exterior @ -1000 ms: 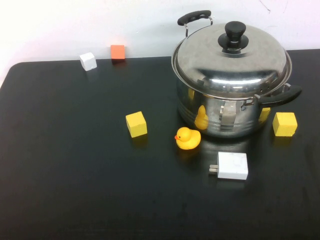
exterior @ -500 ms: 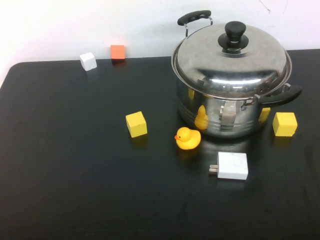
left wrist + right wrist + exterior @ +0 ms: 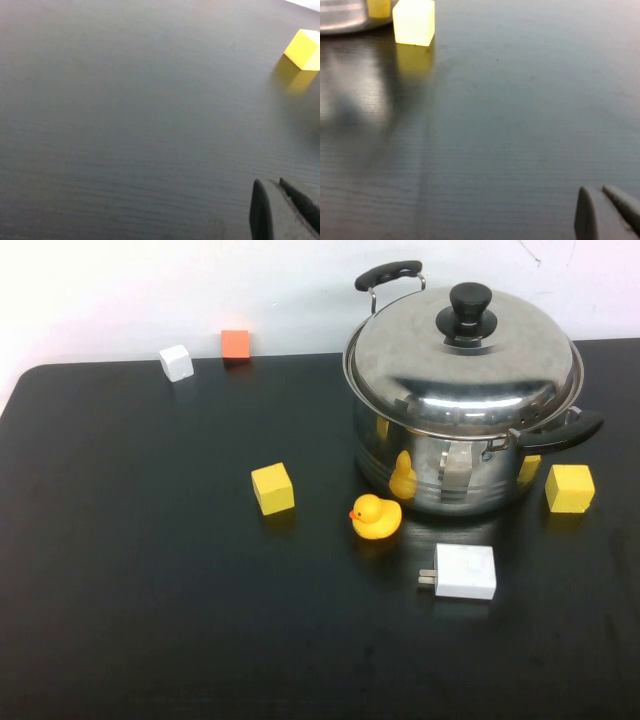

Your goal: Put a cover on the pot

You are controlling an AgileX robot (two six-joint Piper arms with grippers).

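The steel pot (image 3: 450,475) stands at the back right of the black table (image 3: 150,590), with black side handles at the back (image 3: 388,275) and at the right (image 3: 565,430). The domed steel lid (image 3: 460,365) with a black knob (image 3: 470,310) sits on its rim. Neither arm shows in the high view. My left gripper (image 3: 272,187) hangs over bare table, its jaws close together and empty. My right gripper (image 3: 595,192) is also over bare table, jaws close together and empty. A strip of the pot's wall (image 3: 340,15) shows in the right wrist view.
A yellow duck (image 3: 375,517) and a white charger (image 3: 463,571) lie in front of the pot. One yellow cube (image 3: 272,488) (image 3: 305,49) sits left of it, another (image 3: 569,488) (image 3: 414,21) right of it. A white cube (image 3: 176,362) and an orange cube (image 3: 235,344) sit at the back left.
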